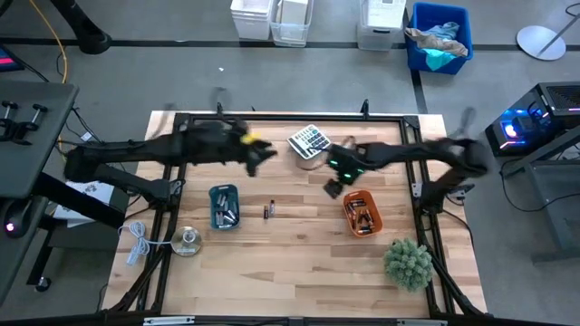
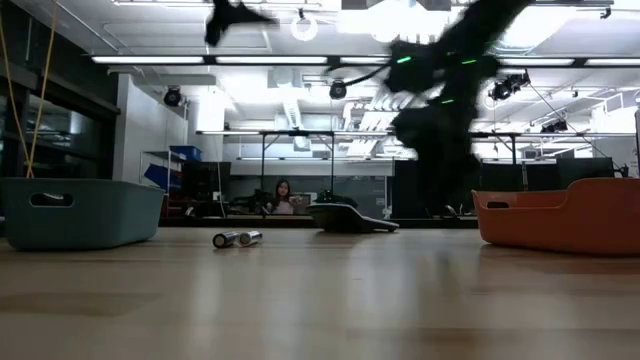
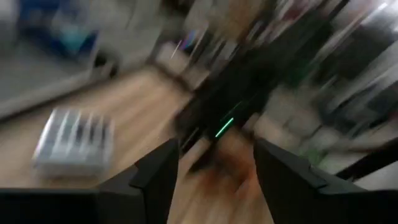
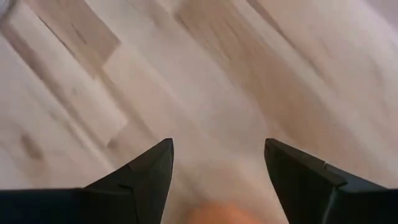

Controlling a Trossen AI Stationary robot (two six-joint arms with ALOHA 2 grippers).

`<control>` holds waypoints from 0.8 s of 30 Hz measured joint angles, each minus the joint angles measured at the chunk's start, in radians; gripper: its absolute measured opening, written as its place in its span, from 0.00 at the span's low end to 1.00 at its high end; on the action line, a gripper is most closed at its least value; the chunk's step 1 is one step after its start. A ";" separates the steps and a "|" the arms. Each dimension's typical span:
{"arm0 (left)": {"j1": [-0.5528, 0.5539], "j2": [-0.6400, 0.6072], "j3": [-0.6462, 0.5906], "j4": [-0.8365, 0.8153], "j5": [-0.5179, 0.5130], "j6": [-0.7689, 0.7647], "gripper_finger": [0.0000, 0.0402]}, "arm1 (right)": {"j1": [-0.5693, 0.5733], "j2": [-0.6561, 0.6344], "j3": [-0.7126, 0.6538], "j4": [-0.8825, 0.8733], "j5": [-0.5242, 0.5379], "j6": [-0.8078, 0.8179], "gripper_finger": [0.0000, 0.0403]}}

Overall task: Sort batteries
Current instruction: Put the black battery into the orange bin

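Bare table [image 2: 320, 300] planks lie nearest the low camera. Two loose batteries [image 1: 269, 210] rest mid-table in open room between the blue tray [image 1: 224, 206] and orange tray [image 1: 362, 214]; both trays hold more. The right pincer [image 1: 333, 187], fingers wide and empty, hangs beside the orange tray's far corner. The left pincer [image 1: 270, 152], parted and empty, hangs beside the calculator [image 1: 309, 141].
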 joint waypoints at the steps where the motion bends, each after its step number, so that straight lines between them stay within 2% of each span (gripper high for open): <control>1: 0.000 0.049 0.031 -0.068 0.003 -0.010 0.49 | 0.008 -0.070 -0.065 0.024 0.003 0.058 0.61; 7: -0.029 0.430 0.181 -0.394 0.215 -0.160 0.45 | 0.072 -0.403 -0.322 0.121 0.059 0.372 0.61; 9: -0.049 0.538 0.196 -0.483 0.239 -0.224 0.43 | 0.086 -0.478 -0.365 0.131 0.093 0.430 0.61; 13: -0.093 0.683 0.194 -0.552 0.236 -0.364 0.41 | 0.093 -0.565 -0.410 0.125 0.131 0.466 0.61; 17: -0.133 0.740 0.193 -0.560 0.225 -0.459 0.39 | 0.090 -0.578 -0.411 0.122 0.135 0.444 0.61; 24: -0.217 0.725 0.195 -0.605 0.062 -0.696 0.36 | 0.090 -0.573 -0.411 0.125 0.154 0.385 0.61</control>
